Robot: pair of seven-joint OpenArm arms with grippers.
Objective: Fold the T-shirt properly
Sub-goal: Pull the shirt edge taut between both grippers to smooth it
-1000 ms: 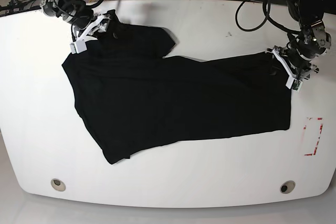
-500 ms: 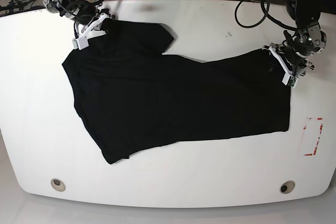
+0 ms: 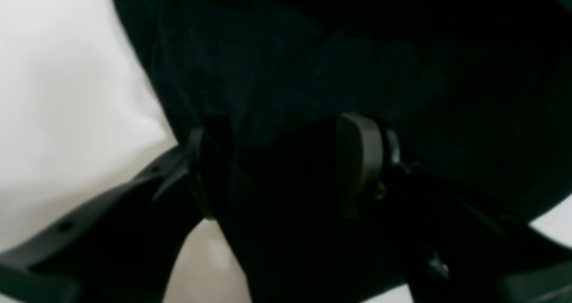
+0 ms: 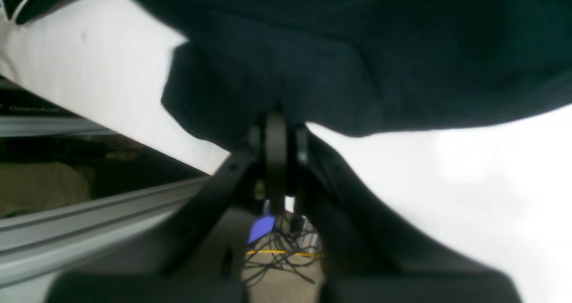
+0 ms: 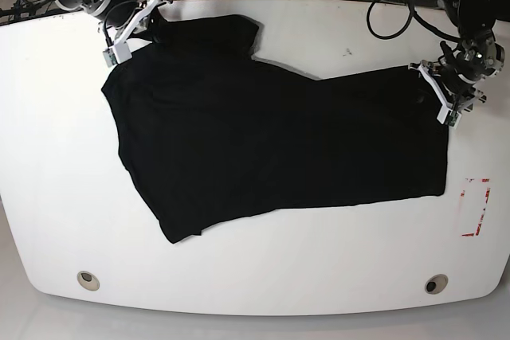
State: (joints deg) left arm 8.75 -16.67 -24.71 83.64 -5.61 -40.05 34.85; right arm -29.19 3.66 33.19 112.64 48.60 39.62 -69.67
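While the right claw stood wide beside the shirt's upper corner a second ago, it is now clenched tight on a fold of the T-shirt, and the right wrist view shows its two pads pressed flat together with black cloth bunched just above them. Since that closing, the arm has risen a little, and the sleeve corner it holds has gone with it, so the top hem now lies straighter and the shoulder reaches nearer the rim. At the other end the left claw sits at the cloth's far side; its pads stand apart with dark cloth filling the gap between them, so it looks to be half open over the shirt, not grasping it, and it has barely shifted. Otherwise the T-shirt lies spread flat across the middle of the tabletop, its lower corner pointing toward the near edge. With only the right claw's end apparently held, I judge the cloth is being pulled taut and squared, ready for a first fold.
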